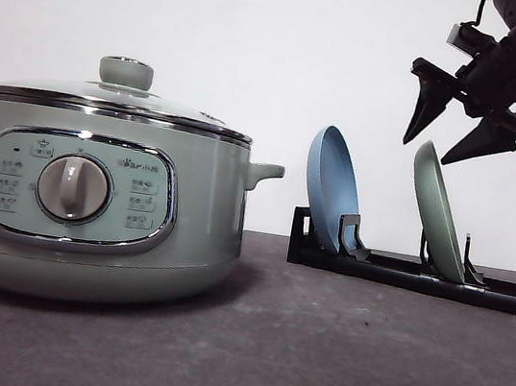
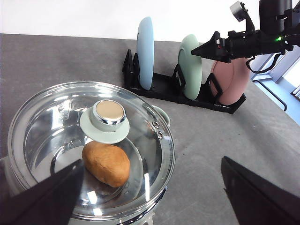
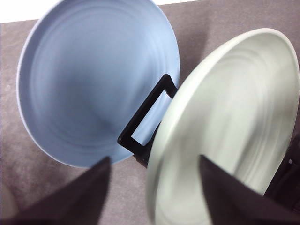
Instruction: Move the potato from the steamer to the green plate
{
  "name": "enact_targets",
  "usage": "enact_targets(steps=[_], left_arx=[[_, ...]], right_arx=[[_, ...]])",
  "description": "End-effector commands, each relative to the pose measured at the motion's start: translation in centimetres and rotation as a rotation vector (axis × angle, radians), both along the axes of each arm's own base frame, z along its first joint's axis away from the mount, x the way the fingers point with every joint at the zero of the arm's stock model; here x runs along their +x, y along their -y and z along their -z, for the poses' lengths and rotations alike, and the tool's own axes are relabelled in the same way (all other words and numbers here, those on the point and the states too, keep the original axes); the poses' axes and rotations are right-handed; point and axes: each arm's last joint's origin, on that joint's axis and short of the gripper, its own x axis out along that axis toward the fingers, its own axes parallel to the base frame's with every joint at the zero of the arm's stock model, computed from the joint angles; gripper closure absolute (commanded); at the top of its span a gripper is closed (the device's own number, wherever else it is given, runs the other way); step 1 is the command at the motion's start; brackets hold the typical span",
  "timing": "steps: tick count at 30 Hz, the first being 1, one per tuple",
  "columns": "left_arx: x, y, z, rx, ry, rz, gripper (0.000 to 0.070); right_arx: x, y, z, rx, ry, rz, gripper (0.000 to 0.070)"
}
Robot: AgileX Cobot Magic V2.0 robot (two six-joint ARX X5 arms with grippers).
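Front view: right gripper (image 1: 446,134) hangs half open and empty above the racked green plate (image 1: 437,220) — apparently to lift it out. Left gripper (image 2: 152,197), empty, spread over the lidded steamer (image 2: 159,136) — potato (image 2: 106,163) inside.

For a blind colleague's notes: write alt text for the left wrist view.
A potato lies inside the steamer under its closed glass lid. Beyond, a black rack holds blue, green and pink plates upright, the right gripper open beside them.
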Motion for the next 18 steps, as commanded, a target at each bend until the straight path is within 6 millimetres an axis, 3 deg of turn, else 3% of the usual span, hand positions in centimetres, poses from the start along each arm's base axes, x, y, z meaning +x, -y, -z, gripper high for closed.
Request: enact_targets(steps=[1,9,14,18], left_arx=[[-0.09,0.03,-0.66,0.009,0.032,0.012,0.0104],[-0.09,0.03,-0.67,0.009,0.033,0.012,0.0105],[-0.09,0.03,-0.67,0.009,0.033,0.012,0.0105],[-0.09,0.03,-0.67,0.009,0.033,0.012,0.0105]], right_arx=[[0.72,-0.2,0.14,0.006,0.005,0.004,0.0426],[0.89,-0.26,1.01,0.004,-0.036,0.001,0.0463],[0.91,-0.27,0.99,0.006,-0.034,-0.002,0.0665],[0.91,-0.28,0.98,0.008,-0.033,-0.003,0.0691]])
